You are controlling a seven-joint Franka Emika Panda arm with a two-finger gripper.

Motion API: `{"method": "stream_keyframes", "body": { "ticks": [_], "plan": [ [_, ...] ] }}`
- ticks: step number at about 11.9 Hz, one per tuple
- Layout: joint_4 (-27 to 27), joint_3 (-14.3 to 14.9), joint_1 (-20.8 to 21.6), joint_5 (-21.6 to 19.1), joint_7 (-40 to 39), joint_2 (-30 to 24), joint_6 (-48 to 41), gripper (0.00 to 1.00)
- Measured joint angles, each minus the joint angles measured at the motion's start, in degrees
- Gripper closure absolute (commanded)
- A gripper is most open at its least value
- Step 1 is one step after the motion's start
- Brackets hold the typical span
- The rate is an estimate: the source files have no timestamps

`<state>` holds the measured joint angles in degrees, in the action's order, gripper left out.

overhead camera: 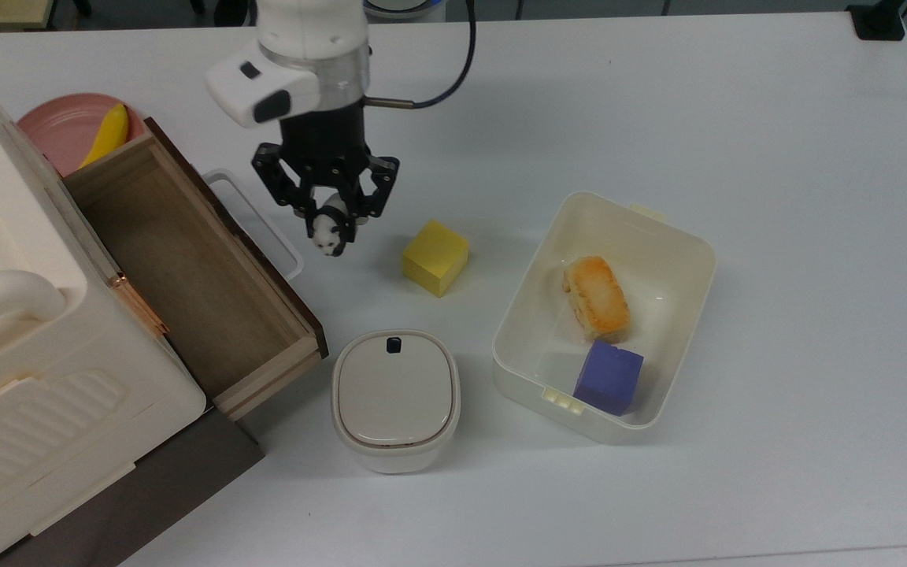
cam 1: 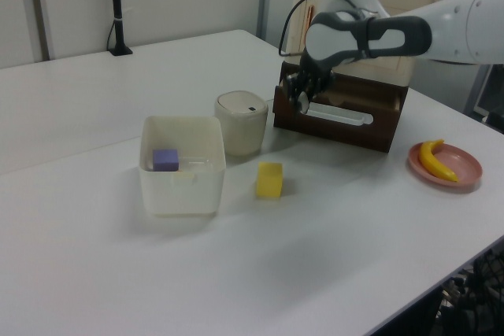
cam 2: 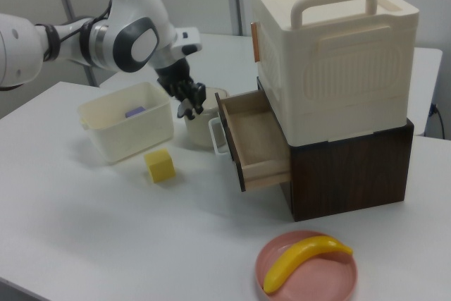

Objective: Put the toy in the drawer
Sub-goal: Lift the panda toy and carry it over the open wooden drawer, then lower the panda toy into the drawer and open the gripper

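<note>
While the gripper (overhead camera: 330,228) hung above the table (overhead camera: 658,102), its fingers were pinched on the toy (overhead camera: 327,239), a small black-and-white panda that poked out just below the fingertips. Holding it by the body left the head sticking out free, probably so it could drop cleanly once let go. In the right view the gripper (cam 2: 189,107) sat high enough to pass over the drawer (cam 2: 257,139) front. In the top view, the drawer (overhead camera: 186,268) lay open to the gripper's left, its white handle (overhead camera: 264,228) just beside the toy and its wooden floor bare, so the opening was ready to receive the load. The yellow cube (overhead camera: 434,257) stood near on the gripper's other side in the top view, apart from the fingers. I judged the carry to be partway done: the toy was not yet over the drawer, and a short move across the front panel remained before release.
</note>
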<state>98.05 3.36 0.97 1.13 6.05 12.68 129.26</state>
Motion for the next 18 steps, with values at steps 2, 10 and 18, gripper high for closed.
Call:
{"method": "stream_keyframes", "body": {
  "ticks": [2, 10, 18],
  "plan": [
    [-2.1, 0.5, -2.28, -0.89, 0.0, -0.03, 0.0, 1.0],
    [-4.12, 6.1, -5.6, -0.97, -2.12, 0.29, 0.0, 0.97],
    [-4.1, 6.13, -6.97, -0.97, -3.75, 0.99, 0.0, 0.0]
  ]
}}
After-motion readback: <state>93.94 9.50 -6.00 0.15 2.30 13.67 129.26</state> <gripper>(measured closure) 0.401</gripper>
